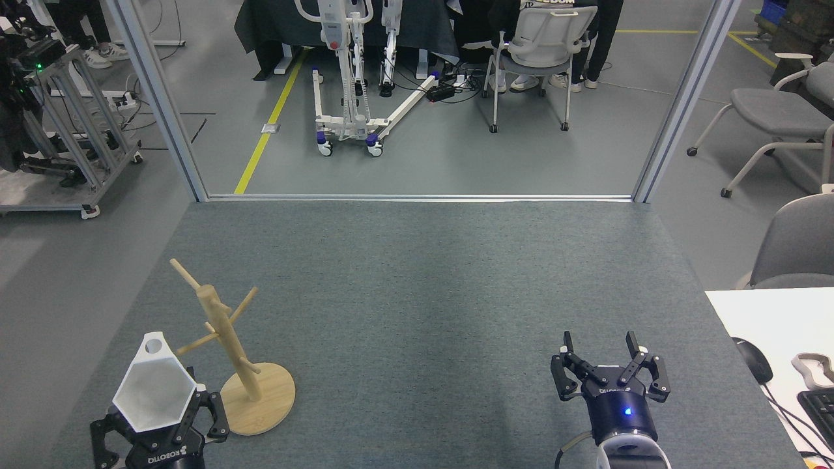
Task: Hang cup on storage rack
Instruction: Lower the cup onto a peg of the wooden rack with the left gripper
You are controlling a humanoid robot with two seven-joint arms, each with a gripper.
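Down at the near left, the black fingers (210, 417) of the left gripper (156, 426) are closed around the lower body of the cup (155, 391), pinching it from both sides. That white, faceted cup is held clear of the grey table (417, 293) with its six-sided mouth tipped toward the camera, so its pale inside shows. Its flat tab handle (155, 346), pierced by a round hole, points up and away at the far side of the rim. Just to the right of the cup stands the rack (225, 339), a light wooden post with slanted pegs on a round flat base. One low peg (195, 343) reaches leftward, and its tip ends close beside the handle; whether the two touch cannot be told from this angle.

Well apart, at the near right, the right gripper (606, 358) hovers over the table with its fingers (568, 344) spread wide and nothing between them. A blue light glows on its dark wrist. Farther right, a white desk (749, 312) carries a black mouse (756, 359).
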